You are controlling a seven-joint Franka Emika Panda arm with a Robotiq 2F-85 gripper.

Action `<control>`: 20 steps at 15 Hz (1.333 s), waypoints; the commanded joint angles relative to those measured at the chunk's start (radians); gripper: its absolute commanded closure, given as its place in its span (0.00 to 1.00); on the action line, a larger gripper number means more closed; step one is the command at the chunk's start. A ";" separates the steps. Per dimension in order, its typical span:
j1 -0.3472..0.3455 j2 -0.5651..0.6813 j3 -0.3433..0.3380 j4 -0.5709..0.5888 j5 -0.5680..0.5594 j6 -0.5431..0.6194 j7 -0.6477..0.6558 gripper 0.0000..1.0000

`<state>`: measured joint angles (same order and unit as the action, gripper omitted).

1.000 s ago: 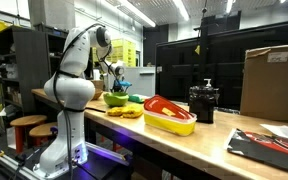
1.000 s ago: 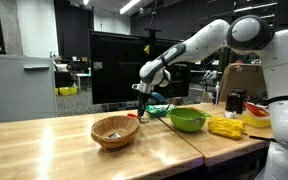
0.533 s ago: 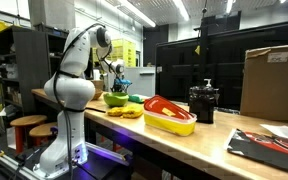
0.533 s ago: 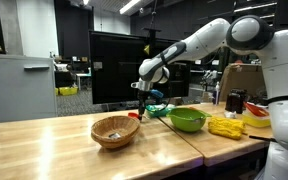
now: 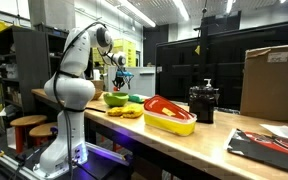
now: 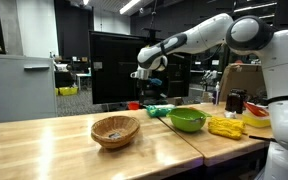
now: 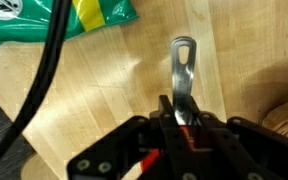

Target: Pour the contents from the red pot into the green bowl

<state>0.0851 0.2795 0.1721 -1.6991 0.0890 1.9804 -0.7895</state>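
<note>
the woven basket (image 6: 115, 131) and the bowl (image 6: 187, 121) stand apart on the table (image 6: 44, 140), side by side

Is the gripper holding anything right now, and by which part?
Yes: the gripper is shut on a grey metal handle, near its base; the slotted tip sticks out free. Red shows in the grip, probably the red pot.

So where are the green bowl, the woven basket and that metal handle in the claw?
green bowl (image 6: 187, 123): in an exterior view, on its outer wall.
woven basket (image 6: 115, 141): in an exterior view, on its near side wall.
metal handle (image 7: 183, 80): wrist view, on the shaft below its eyelet.
</note>
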 commanded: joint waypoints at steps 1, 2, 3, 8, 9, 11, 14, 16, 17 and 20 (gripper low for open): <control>0.002 -0.018 -0.019 0.059 -0.044 -0.083 0.073 0.96; 0.001 -0.030 -0.025 0.063 -0.057 -0.103 0.095 0.96; 0.001 -0.038 -0.030 0.068 -0.068 -0.124 0.117 0.96; -0.008 -0.126 -0.052 0.019 -0.109 -0.212 0.223 0.96; -0.010 -0.146 -0.055 0.005 -0.112 -0.227 0.240 0.96; -0.017 -0.200 -0.062 -0.048 -0.108 -0.245 0.274 0.96; -0.025 -0.296 -0.073 -0.160 -0.096 -0.250 0.325 0.96; -0.028 -0.362 -0.082 -0.239 -0.090 -0.254 0.359 0.96; -0.028 -0.396 -0.088 -0.285 -0.087 -0.247 0.373 0.96; -0.025 -0.493 -0.104 -0.408 -0.082 -0.249 0.414 0.96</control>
<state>0.0575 -0.0845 0.0823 -1.9631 0.0008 1.7216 -0.4186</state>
